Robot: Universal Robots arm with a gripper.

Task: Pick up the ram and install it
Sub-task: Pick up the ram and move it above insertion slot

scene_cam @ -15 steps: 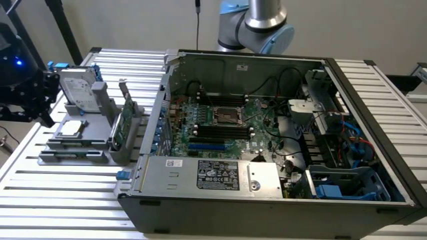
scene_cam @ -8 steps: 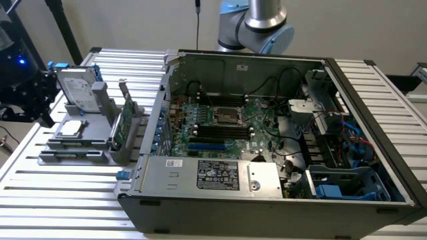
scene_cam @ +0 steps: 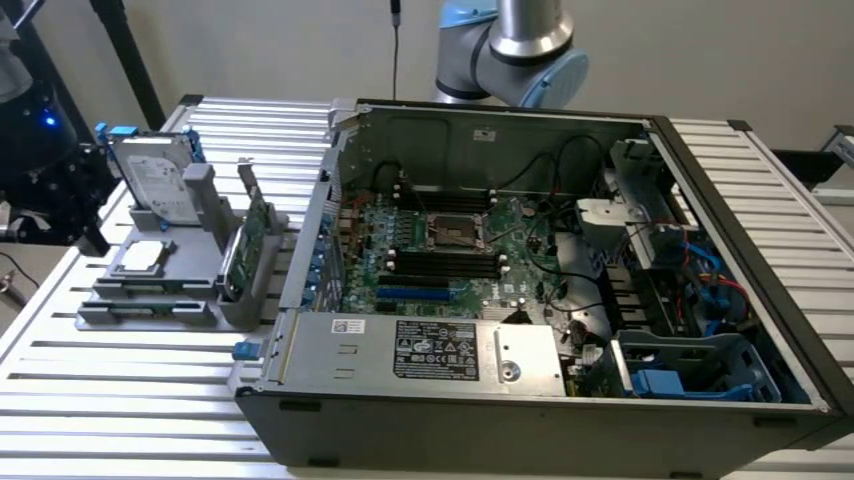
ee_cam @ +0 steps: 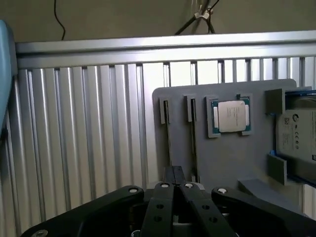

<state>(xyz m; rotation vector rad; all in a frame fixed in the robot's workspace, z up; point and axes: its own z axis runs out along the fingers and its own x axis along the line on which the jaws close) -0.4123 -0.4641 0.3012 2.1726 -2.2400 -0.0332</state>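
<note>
Two ram sticks stand on edge in the slots of a grey holder, seen as thin dark lines: one ram and a second ram beside it. In the exterior view the ram lies low at the front of the same holder, at that view's left. My gripper hangs above the holder with its black fingers pressed together and nothing between them; the tips overlap the near ends of the ram slots. The motherboard's black slots sit inside the open computer case.
The holder also carries a CPU chip, a hard drive and a taller green card. The arm rises behind the case. A power supply box and cables crowd the case. Everything rests on a ribbed metal table.
</note>
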